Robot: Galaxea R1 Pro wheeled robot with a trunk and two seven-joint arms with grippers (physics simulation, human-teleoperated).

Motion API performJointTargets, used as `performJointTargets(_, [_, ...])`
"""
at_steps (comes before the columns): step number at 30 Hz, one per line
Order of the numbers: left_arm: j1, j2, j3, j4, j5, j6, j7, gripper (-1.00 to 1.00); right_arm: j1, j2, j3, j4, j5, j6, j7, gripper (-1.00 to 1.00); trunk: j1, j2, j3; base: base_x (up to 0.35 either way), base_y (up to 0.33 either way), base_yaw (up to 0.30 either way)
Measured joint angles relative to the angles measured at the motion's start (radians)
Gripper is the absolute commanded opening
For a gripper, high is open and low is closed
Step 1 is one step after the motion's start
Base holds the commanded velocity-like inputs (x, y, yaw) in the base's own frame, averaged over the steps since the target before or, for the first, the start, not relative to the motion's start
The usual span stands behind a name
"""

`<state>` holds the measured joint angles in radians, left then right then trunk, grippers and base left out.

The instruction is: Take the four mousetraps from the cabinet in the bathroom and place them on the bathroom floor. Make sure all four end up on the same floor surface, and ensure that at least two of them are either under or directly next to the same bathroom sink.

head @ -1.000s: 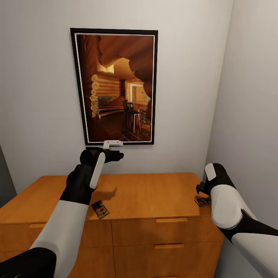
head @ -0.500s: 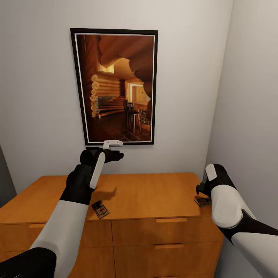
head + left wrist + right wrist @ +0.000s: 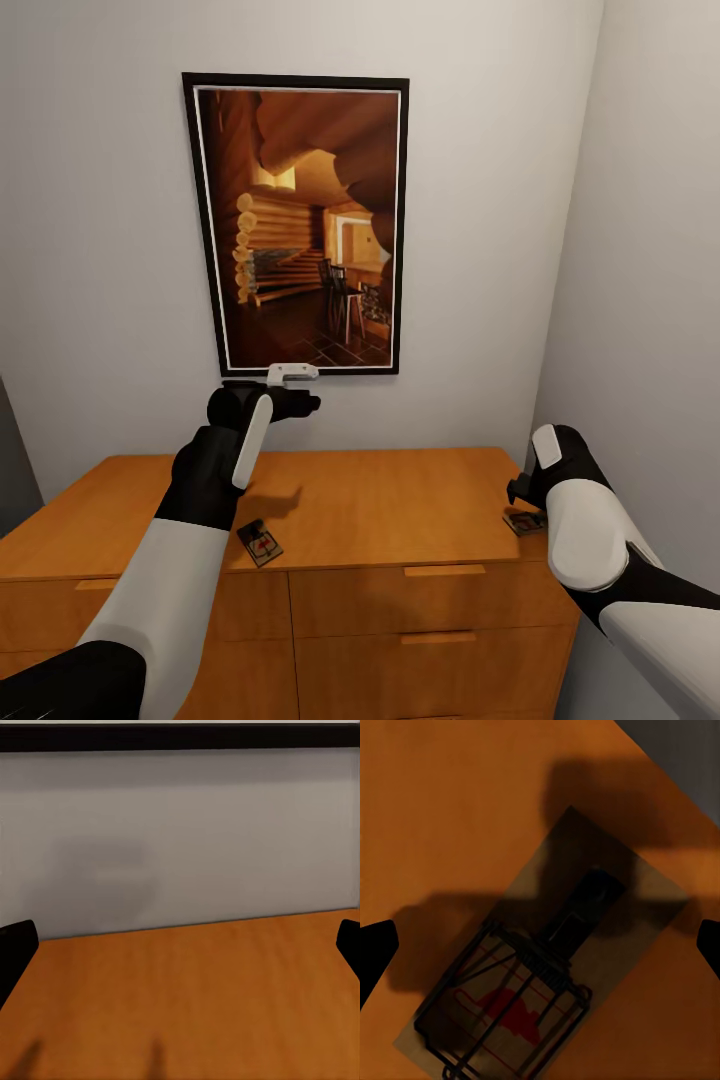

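I had the right gripper point(image 3: 540, 945) spread wide just above a small flat brown wooden mousetrap point(image 3: 547, 967) at the right front corner of the orange-brown wooden cabinet point(image 3: 400, 500). My left gripper point(image 3: 180, 945) hung open over the top; another mousetrap point(image 3: 259, 542) lay near the front edge
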<state>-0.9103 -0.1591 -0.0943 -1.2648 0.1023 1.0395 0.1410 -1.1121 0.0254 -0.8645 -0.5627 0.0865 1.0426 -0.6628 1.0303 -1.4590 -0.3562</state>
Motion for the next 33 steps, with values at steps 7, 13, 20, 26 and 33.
performJointTargets(7, [0.000, 0.000, 0.000, 0.000, 0.000, 0.000, 0.000, 1.00, -0.011, 0.001, 0.001, 0.000, 0.008, 0.000, 0.000, 1.00, 0.023, -0.042, -0.018, 0.000, 0.000, 0.000])
performJointTargets(13, [0.000, -0.001, 0.000, 0.000, 0.000, 0.000, 0.000, 1.00, -0.018, 0.000, 0.002, 0.004, 0.010, 0.000, -0.001, 1.00, 0.031, -0.056, -0.025, 0.000, 0.000, 0.000])
performJointTargets(20, [0.000, 0.000, 0.000, 0.000, -0.001, 0.000, 0.001, 1.00, -0.021, -0.001, 0.005, 0.014, 0.018, 0.000, -0.002, 1.00, 0.031, -0.056, -0.025, 0.000, 0.000, 0.000])
performJointTargets(26, [0.000, 0.000, 0.000, 0.000, -0.001, 0.000, 0.001, 1.00, -0.021, -0.001, 0.006, 0.017, 0.021, 0.000, -0.002, 1.00, 0.031, -0.056, -0.025, 0.000, 0.000, 0.000])
performJointTargets(33, [0.000, 0.000, 0.000, 0.000, -0.002, 0.000, 0.001, 1.00, -0.019, -0.001, 0.004, 0.017, 0.042, 0.002, -0.001, -1.00, 0.031, -0.056, -0.025, 0.000, 0.000, 0.000])
